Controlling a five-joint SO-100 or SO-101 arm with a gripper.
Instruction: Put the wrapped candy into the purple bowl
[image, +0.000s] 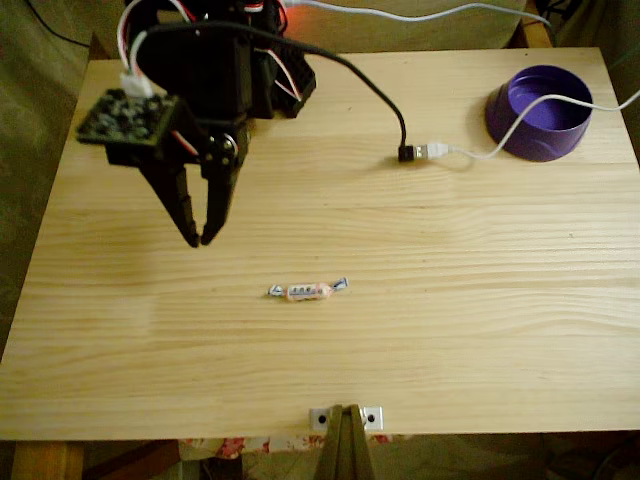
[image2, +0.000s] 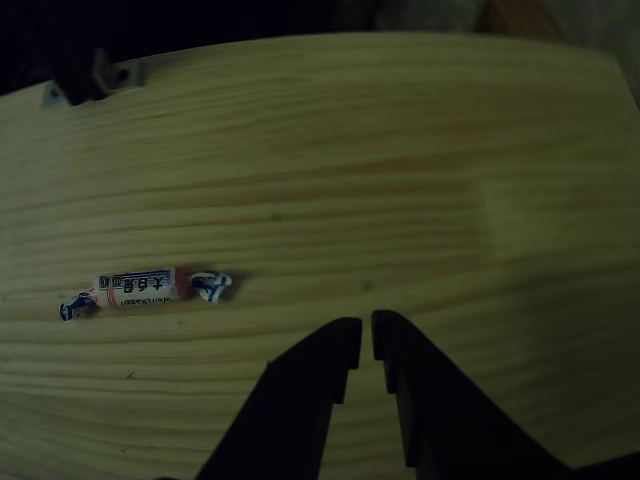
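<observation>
Fixed view, near to far: wrapped candy (image: 308, 291) lies on wood table (image: 450, 330), front-centre. Gripper (image: 197, 241) hangs above table just behind-left of it, fingers nearly closed, nothing held. Purple bowl (image: 540, 112) at far right corner, white cable (image: 478, 152) draped across.

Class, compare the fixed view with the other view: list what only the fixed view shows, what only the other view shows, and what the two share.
Only the fixed view: the purple bowl at the table's far right corner, a white cable draped over it that ends at a USB plug joined to a black cable, and the arm's body. Only the other view: the printed label on the wrapper, legible as dark marks. Both share: the wrapped candy lying on the wooden table, the end effector nearly closed and apart from it, and a metal bracket at the table edge.
</observation>
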